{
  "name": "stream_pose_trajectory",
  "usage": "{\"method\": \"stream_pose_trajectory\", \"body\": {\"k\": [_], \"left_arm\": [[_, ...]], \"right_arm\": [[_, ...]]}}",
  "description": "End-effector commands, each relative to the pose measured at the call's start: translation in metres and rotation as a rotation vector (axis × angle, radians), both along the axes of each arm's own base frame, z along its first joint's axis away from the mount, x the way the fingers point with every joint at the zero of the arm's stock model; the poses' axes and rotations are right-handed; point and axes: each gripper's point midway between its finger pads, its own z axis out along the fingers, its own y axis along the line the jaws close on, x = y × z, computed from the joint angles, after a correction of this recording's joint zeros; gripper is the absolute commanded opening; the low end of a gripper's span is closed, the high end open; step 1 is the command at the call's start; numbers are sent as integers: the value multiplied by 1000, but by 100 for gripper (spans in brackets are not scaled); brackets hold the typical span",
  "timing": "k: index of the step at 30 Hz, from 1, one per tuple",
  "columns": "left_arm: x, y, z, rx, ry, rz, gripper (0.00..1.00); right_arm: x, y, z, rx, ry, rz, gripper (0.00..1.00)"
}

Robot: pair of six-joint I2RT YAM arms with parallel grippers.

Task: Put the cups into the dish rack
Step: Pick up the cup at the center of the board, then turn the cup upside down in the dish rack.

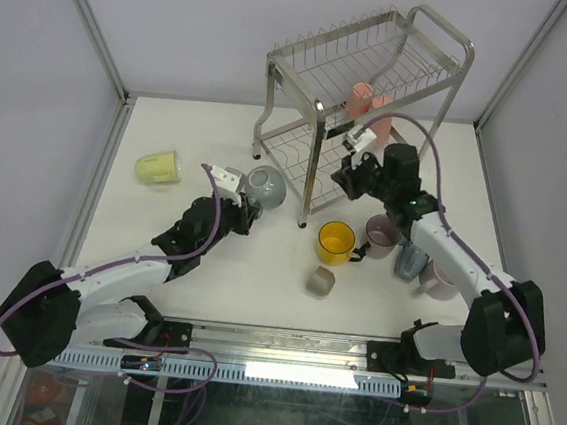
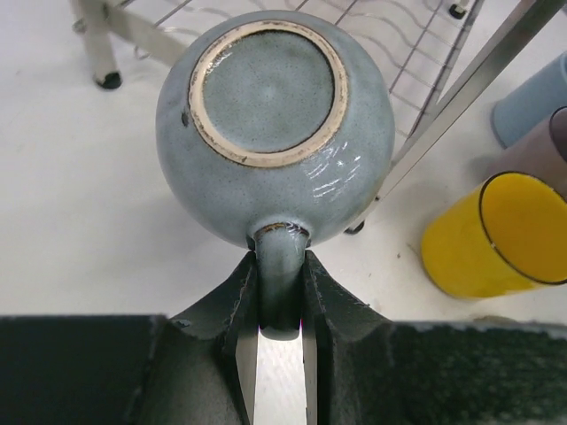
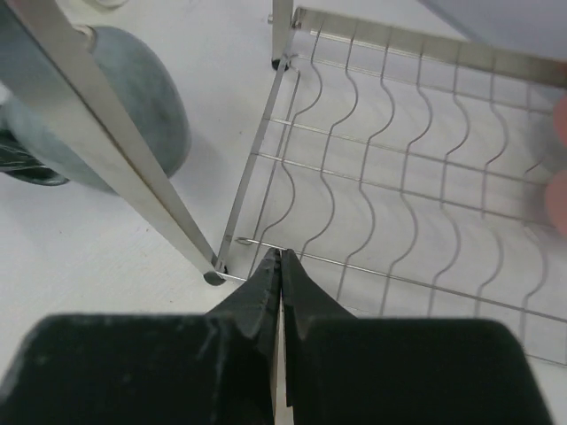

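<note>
White tabletop [image 1: 257, 280] underneath: pinching grey-blue mug [image 2: 275, 124] by its handle with left gripper [image 2: 282, 270], base facing the wrist, just beside dish rack [image 1: 315, 155] for loading; holding right gripper [image 3: 280, 261] pressed together, empty, at its lower tier.

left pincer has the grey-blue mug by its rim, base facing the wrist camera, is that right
Not quite. The left pincer has the grey-blue mug by its handle, not its rim; the left wrist view shows the fingers closed on the handle. The base does face the wrist camera.
</note>
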Motion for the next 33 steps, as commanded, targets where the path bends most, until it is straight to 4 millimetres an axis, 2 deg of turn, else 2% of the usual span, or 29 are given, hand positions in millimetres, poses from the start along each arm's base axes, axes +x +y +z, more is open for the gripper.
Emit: {"method": "stream_pose_trajectory", "body": {"k": [1, 4, 10, 16, 25, 33], "left_arm": [[33, -38, 117, -156, -328, -121, 0], [49, -48, 122, -154, -351, -163, 0], [77, -66, 125, -177, -388, -240, 0], [114, -81, 108, -155, -393, -235, 0], [159, -92, 102, -121, -443, -203, 0], [186, -107, 90, -108, -475, -219, 0]], "right_arm": [[-42, -20, 51, -17, -7, 215, 0], [-51, -35, 52, 6, -2, 264, 10], [-50, -57, 50, 18, 1, 268, 11], [-44, -75, 51, -1, -17, 221, 12], [-43, -80, 48, 3, -16, 217, 12], [-41, -82, 45, 3, -12, 212, 12]]}}
